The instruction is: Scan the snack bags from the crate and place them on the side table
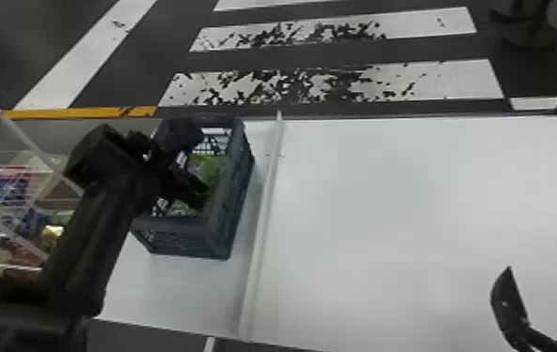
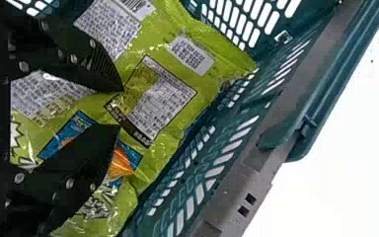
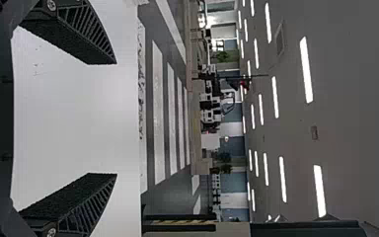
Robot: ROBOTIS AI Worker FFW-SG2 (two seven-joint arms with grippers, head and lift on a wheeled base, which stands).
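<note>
Inside the crate [image 1: 233,201], left end effector [image 1: 203,164] released over green snack bag [image 2: 214,44], right end effector [image 1: 542,270] released above white table [image 1: 384,187]

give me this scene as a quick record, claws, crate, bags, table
left claw: inside the crate, fingers open, tips at the green packaging
right claw: over the white table, fingers open, nothing between them
crate: on the white surface left of the raised strip
bags: green packaging in the crate, printed panels facing the left claw; count unclear
table: white, right of the strip
</note>
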